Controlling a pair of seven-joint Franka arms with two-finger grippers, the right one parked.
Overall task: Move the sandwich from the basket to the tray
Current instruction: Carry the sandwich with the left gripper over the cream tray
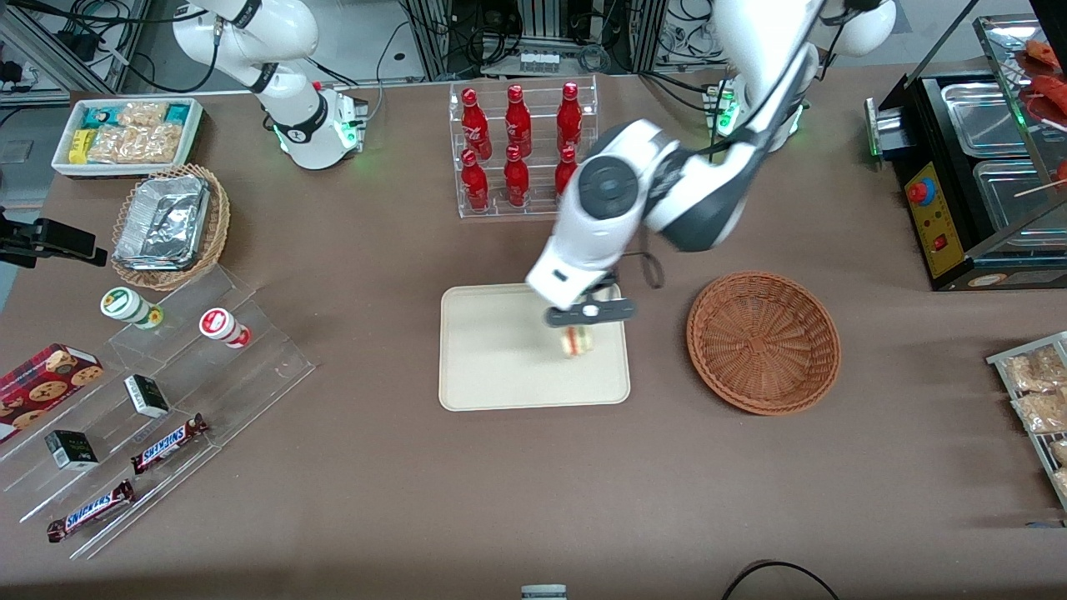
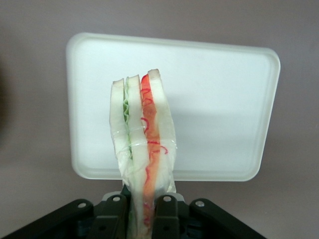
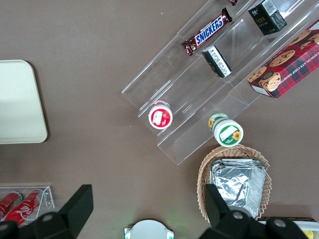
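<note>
While the left arm reached over the table, its gripper (image 1: 577,332) was positioned above the tray (image 1: 492,367), over the part of it toward the working arm's end. The sandwich (image 1: 577,341) was clamped between the two fingers (image 2: 167,211), which were closed against its bread faces, so that the wedge was held upright with its red and green filling layers seen edge-on. From the wrist camera the sandwich (image 2: 144,149) was seen projecting out from the fingers, with the cream tray (image 2: 224,109) spread beneath it. The sandwich was not touching the tray surface but hanging well above it. The basket (image 1: 763,342) was found beside the tray, toward the working arm's end of the table, and nothing was seen in it. A clear rack of red bottles (image 1: 518,146) was set farther from the front camera than the tray. Toward the parked arm's end, a tan wicker basket with foil packs (image 1: 171,225) and clear display steps with snack bars (image 1: 167,400) were laid out
</note>
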